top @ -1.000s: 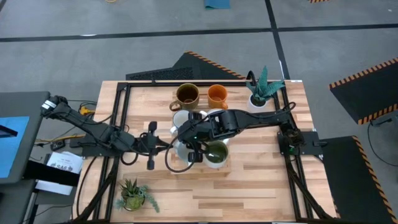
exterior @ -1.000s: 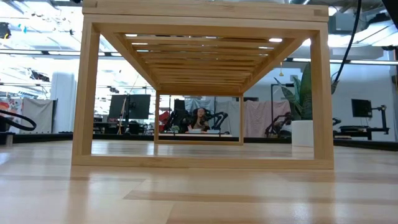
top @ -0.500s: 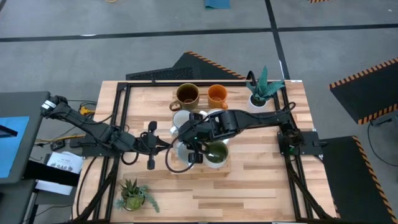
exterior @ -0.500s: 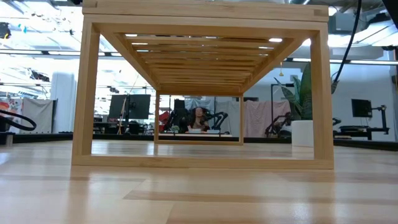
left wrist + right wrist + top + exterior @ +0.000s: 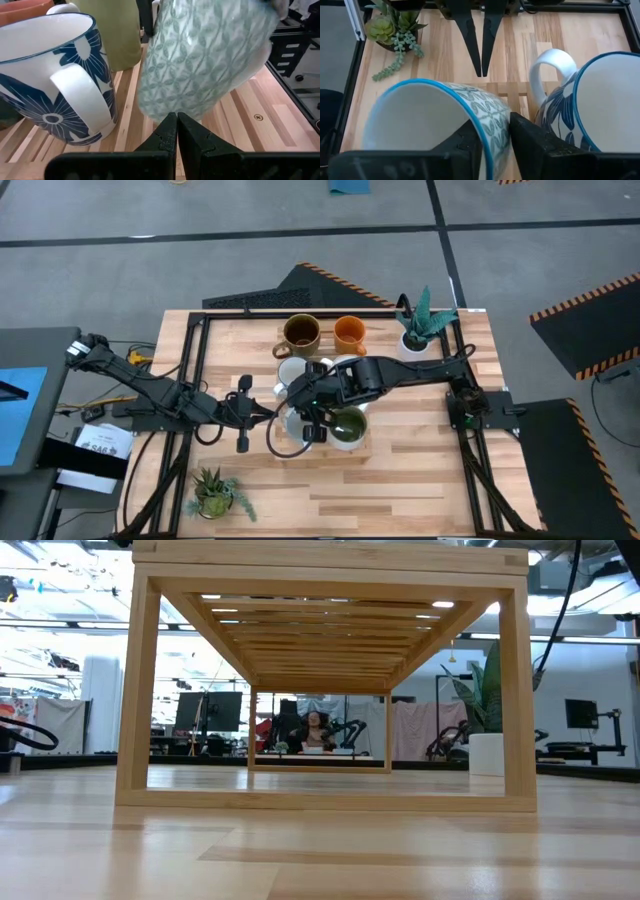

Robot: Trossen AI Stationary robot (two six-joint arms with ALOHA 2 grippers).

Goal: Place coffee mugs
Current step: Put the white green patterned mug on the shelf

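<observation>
Mugs stand on a slatted wooden rack (image 5: 400,440): brown (image 5: 301,332) and orange (image 5: 349,333) at the far side, a white one (image 5: 291,370), a blue-flowered white one (image 5: 607,100) and an olive green one (image 5: 348,427). My right gripper (image 5: 492,132) reaches in from the table's right and is shut on a pale green-patterned mug (image 5: 205,55), which is tilted. My left gripper (image 5: 176,127) is shut, level, coming from the table's left. Its tips are right at that mug's lower wall; whether they touch I cannot tell. My right gripper holds the patterned mug by its rim (image 5: 487,120). One finger (image 5: 465,142) is inside the mug and the other (image 5: 530,142) is outside against the wall. The mug sits tilted in the hold, its mouth toward the right wrist camera. Whether its base rests on the rack is hidden.
The blue-flowered mug stands close beside the held one, handle (image 5: 547,67) toward it, with the olive mug (image 5: 112,30) just behind. A succulent (image 5: 213,495) sits at the near left, a spiky plant in a white pot (image 5: 420,325) at the far right. Black frame rails (image 5: 195,380) border the table.
</observation>
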